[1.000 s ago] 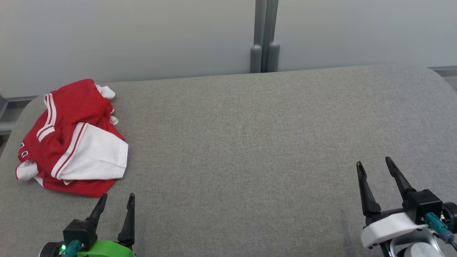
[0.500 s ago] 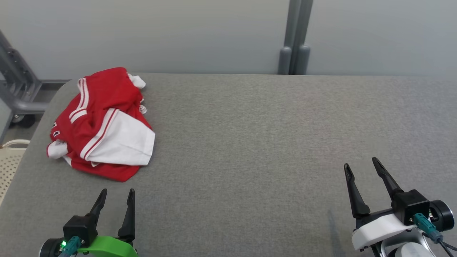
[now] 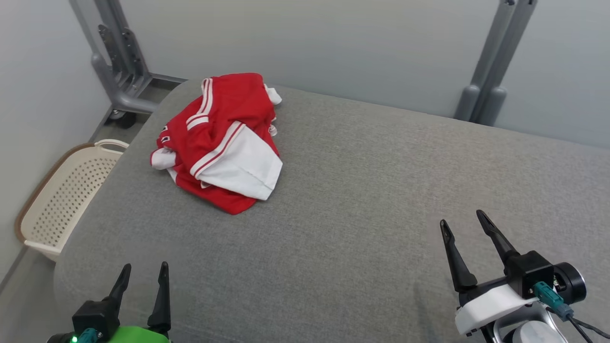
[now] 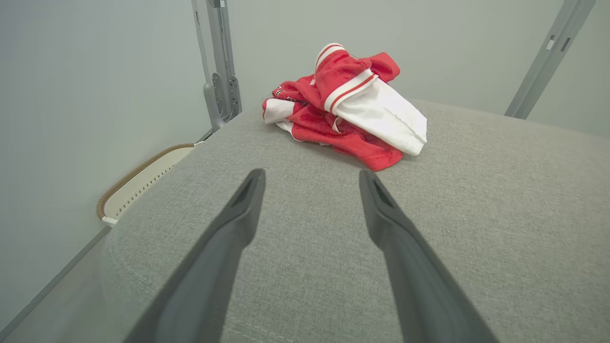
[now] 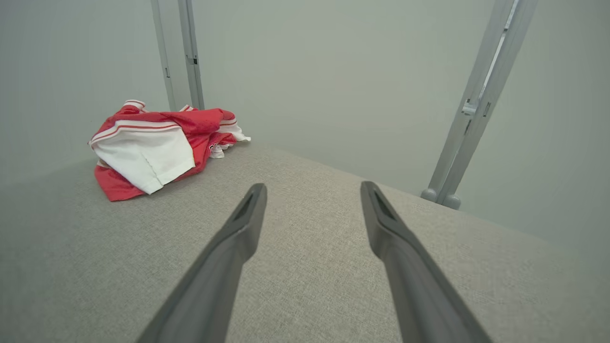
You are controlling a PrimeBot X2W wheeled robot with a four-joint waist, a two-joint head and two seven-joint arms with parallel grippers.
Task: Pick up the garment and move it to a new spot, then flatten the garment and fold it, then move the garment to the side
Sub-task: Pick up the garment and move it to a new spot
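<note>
Red and white cloth, the garment (image 3: 221, 143) lies crumpled in a heap near the far left corner of the grey fabric table (image 3: 362, 200). Compared with the pictures from 1 second and 0.5 seconds ago, my head camera has swung left. The heap now sits nearer the middle of the head view, though its folds and its place on the table are unchanged. A cream perforated basket (image 3: 62, 190) on the floor beside the table's left edge and a grey metal post (image 3: 119, 57) behind that corner have come into sight.

My left gripper (image 3: 145, 266) hovers over the near left edge of the table. Its 2 fingers are spread apart with nothing between them, and they point toward the garment but are well short of it. My right gripper (image 3: 462, 218) hangs over the near right part of the table, likewise parted and empty, well apart from the garment.
</note>
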